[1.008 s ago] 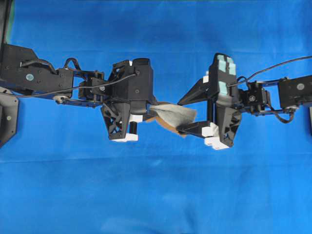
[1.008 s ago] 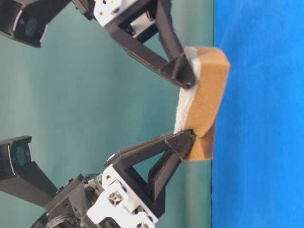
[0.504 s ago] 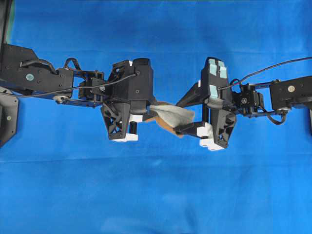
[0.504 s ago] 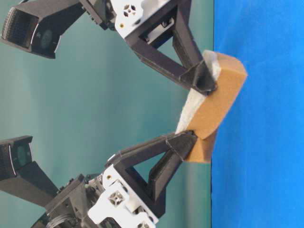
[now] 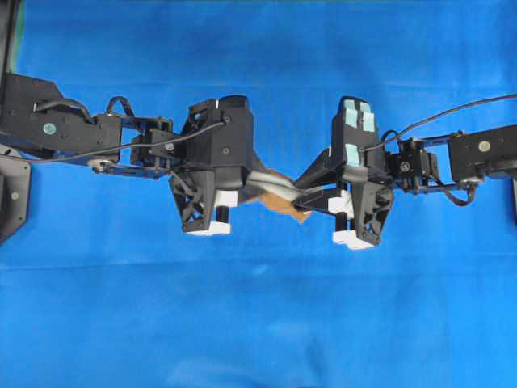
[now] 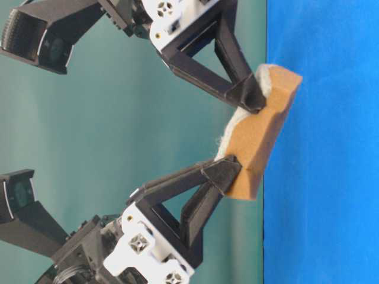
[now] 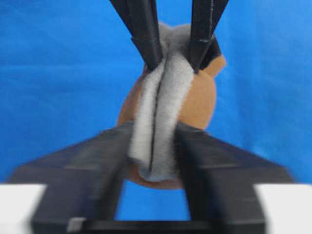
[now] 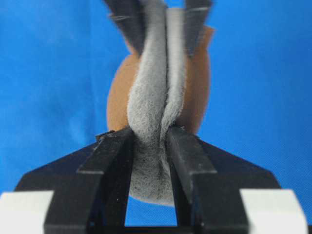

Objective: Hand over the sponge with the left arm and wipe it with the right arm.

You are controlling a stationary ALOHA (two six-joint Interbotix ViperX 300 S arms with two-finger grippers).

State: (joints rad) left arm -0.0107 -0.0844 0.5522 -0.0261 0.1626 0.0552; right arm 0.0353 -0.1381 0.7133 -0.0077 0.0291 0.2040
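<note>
The sponge (image 5: 273,183) hangs in the air above the blue table, stretched between both grippers, its grey scouring face folded inward and the tan layer bulging outward. My left gripper (image 5: 252,181), without teal patches, holds its left end; in the left wrist view both black fingers press the sides of the sponge (image 7: 163,105). My right gripper (image 5: 300,194), with teal patches on its head, is shut on the other end; in the right wrist view its jaws pinch the grey face of the sponge (image 8: 153,97). The table-level view shows the sponge (image 6: 260,130) bent between the two.
The blue cloth (image 5: 258,323) covers the whole table below the arms. A black mount (image 5: 11,194) sits at the left edge. A teal wall (image 6: 106,118) stands behind the grippers in the table-level view.
My right gripper has closed from wide open onto the sponge's free end. The sponge is now squeezed narrower and more bent. The left arm stayed in place.
</note>
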